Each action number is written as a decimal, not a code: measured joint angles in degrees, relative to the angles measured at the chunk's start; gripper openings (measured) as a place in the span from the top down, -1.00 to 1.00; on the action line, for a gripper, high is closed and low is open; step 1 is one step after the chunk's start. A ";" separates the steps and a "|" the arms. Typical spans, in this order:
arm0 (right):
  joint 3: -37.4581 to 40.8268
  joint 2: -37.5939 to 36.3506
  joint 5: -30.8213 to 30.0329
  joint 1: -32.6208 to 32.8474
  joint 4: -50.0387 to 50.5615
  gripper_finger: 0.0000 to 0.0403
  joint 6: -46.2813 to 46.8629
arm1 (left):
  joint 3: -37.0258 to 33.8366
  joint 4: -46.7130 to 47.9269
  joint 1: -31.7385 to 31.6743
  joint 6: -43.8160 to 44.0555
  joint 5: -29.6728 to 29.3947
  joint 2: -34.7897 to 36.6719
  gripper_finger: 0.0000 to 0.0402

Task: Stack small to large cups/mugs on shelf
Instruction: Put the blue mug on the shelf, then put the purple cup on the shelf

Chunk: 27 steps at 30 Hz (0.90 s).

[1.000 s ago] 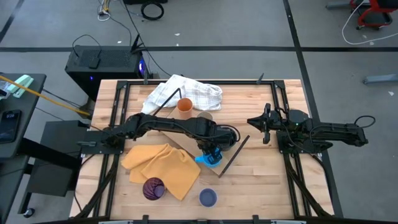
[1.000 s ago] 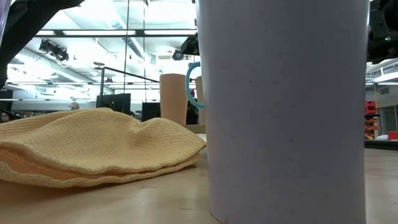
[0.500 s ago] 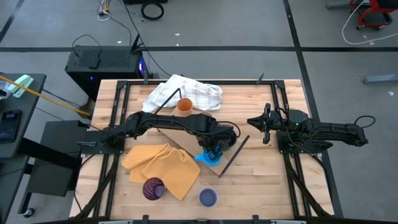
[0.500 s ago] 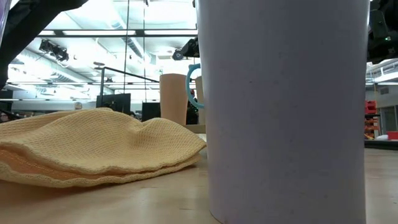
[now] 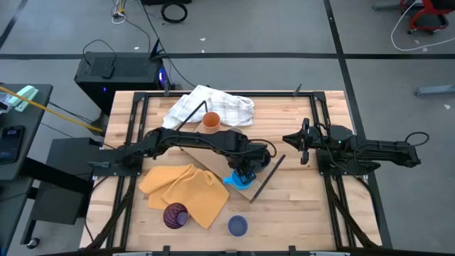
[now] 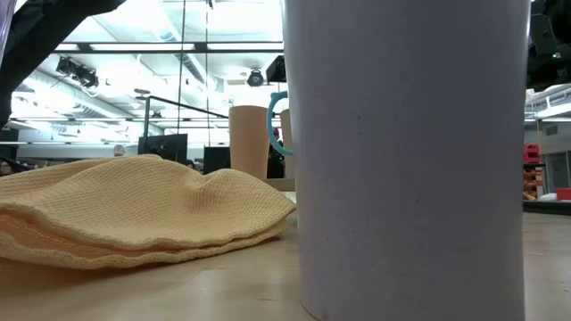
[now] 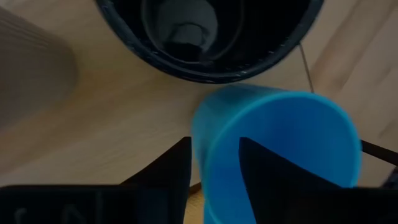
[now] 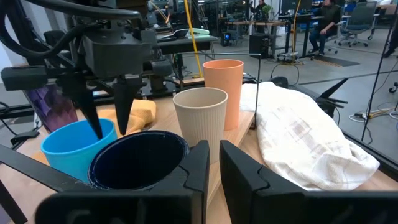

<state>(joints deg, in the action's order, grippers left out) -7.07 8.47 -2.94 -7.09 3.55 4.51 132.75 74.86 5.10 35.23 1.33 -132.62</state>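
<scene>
From above, the left gripper (image 5: 244,173) sits at the centre of the frame over the bright blue plastic mug with a handle (image 5: 240,180), which stands on the large light-wood shelf board (image 5: 298,206). The orange cup (image 5: 211,121) is above centre, beside the white checked cloth (image 5: 210,105). The dark purple cup (image 5: 175,215) rests on the yellow-orange cloth (image 5: 186,192) at lower left, and the pale lavender-blue cup (image 5: 237,226) is at bottom centre. The right gripper (image 5: 298,139) waits at right of centre; I cannot tell whether its fingers are parted.

At table height, the lavender-blue cup fills the right half of the frame, the yellow cloth lies lower left, and the tan ribbed cup (image 6: 249,142) stands mid-frame behind it.

The left wrist view shows its two dark fingers (image 7: 165,171) spread astride the blue mug's rim, one inside and one outside, with a gap to the wall. The dark navy mug (image 7: 208,37) is just beyond, at the top.

In the right wrist view, blue, navy, tan and orange cups stand side by side at centre, none nested.

I judge the task barely begun: four cups are gathered, two lie well apart, and all the stacking is left.
</scene>
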 joint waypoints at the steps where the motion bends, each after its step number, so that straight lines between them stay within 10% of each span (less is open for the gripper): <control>1: 0.00 0.00 0.00 -0.01 0.00 0.77 0.00 | 0.00 -0.09 0.00 -0.17 0.35 0.00 0.26; 20: 0.00 0.02 0.00 -0.01 0.00 0.77 0.00 | 0.06 -1.00 -0.93 -1.34 0.02 7.99 0.04; 27: 0.00 0.03 -0.01 -0.01 -0.02 0.77 0.00 | 0.23 -21.54 5.48 -22.03 -16.31 18.66 0.08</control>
<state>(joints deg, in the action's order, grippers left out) -7.07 8.50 -2.95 -7.10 3.53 4.51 132.97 53.32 10.58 13.19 -14.97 -113.96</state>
